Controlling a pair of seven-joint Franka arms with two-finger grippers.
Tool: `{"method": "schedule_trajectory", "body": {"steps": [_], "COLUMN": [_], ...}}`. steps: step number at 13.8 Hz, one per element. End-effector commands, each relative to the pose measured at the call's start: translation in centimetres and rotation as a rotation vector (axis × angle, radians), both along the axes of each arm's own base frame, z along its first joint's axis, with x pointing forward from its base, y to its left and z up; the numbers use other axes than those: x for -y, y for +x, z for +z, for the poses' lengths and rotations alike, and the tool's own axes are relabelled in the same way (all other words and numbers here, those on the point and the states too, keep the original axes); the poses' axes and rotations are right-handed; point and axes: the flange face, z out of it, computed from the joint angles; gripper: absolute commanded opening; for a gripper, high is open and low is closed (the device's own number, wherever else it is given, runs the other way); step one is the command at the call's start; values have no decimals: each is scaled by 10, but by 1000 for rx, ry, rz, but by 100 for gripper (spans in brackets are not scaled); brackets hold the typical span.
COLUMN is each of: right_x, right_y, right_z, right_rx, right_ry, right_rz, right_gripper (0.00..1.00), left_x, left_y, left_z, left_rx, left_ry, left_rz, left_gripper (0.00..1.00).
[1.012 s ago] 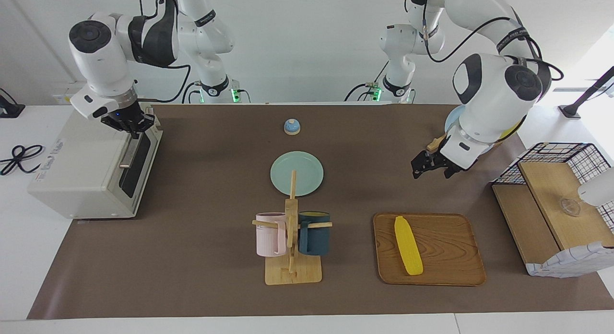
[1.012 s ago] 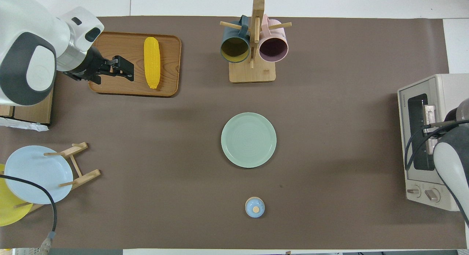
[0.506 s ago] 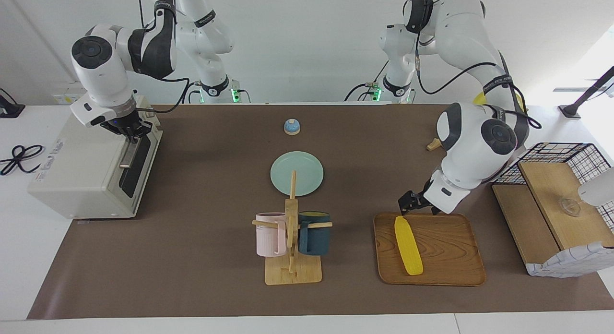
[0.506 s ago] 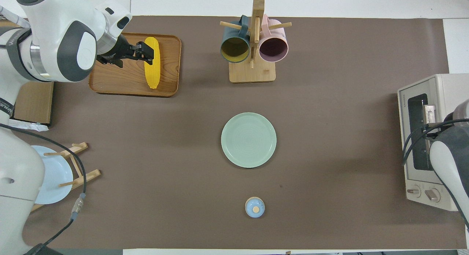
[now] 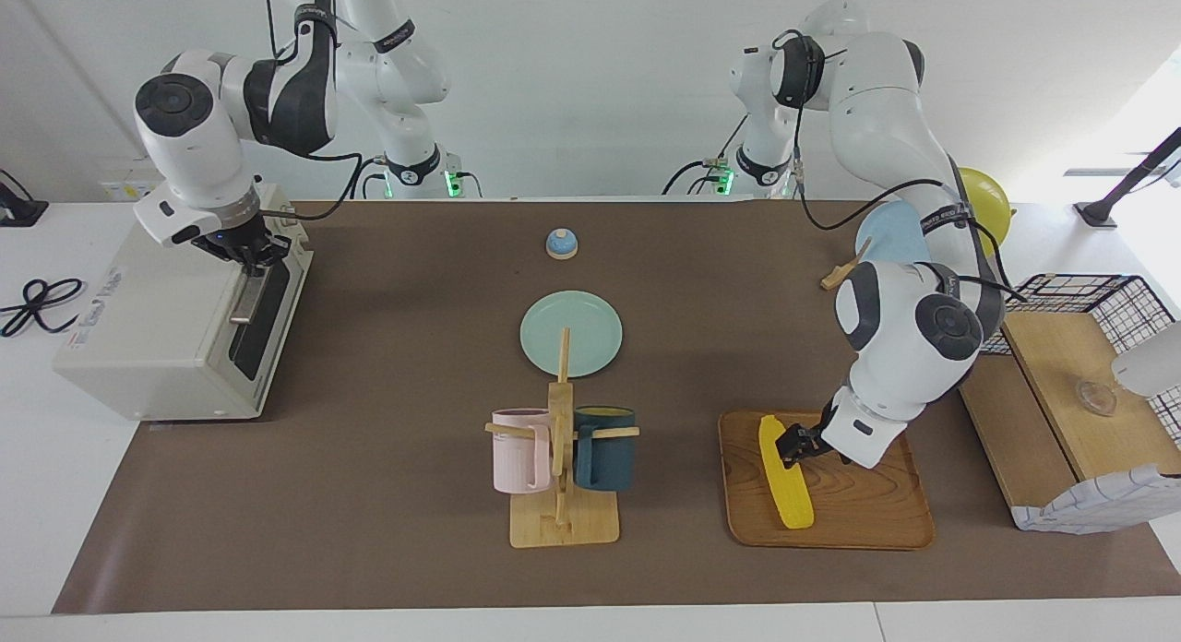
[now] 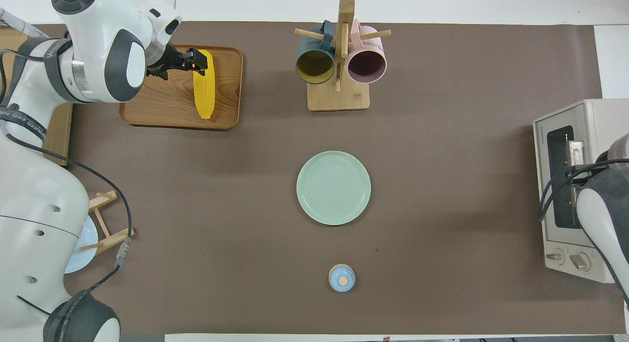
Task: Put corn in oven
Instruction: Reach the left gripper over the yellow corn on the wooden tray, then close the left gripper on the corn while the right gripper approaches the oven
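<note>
Step in hand: reach for corn (image 5: 784,473), which lay on wooden tray (image 5: 867,522). Left gripper (image 5: 795,442) hung wide open at corn, nothing held. Right gripper (image 5: 247,252) sat shut on oven (image 5: 157,333) door handle (image 5: 244,296). Next move, likely: close on cob; door needed opening.

Between your tray (image 5: 867,522) and oven (image 5: 157,347), the mug rack (image 5: 563,467) and green plate (image 5: 571,333) stood mid-table; bare mat (image 5: 369,494) lay around them.

wall (image 5: 590,89): plain white, evenly lit | table (image 5: 37,494): white, covered by brown mat (image 5: 387,347) | glare at the left arm's end, upper corner
</note>
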Motion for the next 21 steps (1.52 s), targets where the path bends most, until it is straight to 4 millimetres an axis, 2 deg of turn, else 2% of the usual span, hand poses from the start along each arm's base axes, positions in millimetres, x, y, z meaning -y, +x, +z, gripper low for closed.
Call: {"method": "schedule_trajectory", "body": {"steps": [1, 2, 5, 10, 16, 18, 21], "right_x": [0, -2, -10, -15, -18, -18, -18], "right_y": [-2, -3, -2, 0, 6, 9, 14], "right_z": [-16, -21, -25, -28, -40, -45, -57], "right_rx": [15, 17, 25, 31, 34, 42, 44], "right_ry": [9, 28, 61, 100, 144, 149, 151], "right_rz": [-13, -19, -25, -39, -58, -59, -58], "right_gripper": [0, 0, 0, 0, 0, 0, 0], "left_x": [11, 16, 9, 16, 19, 21, 16], "left_y": [5, 6, 7, 5, 6, 2, 2], "left_z": [-30, -38, -37, -48, -50, -61, -59], "left_rx": [13, 10, 6, 26, 60, 79, 77], "left_ry": [36, 46, 50, 40, 31, 27, 29], "left_rz": [-7, -19, -17, -23, -23, -22, -18], "left_gripper": [100, 100, 100, 100, 100, 95, 85]}}
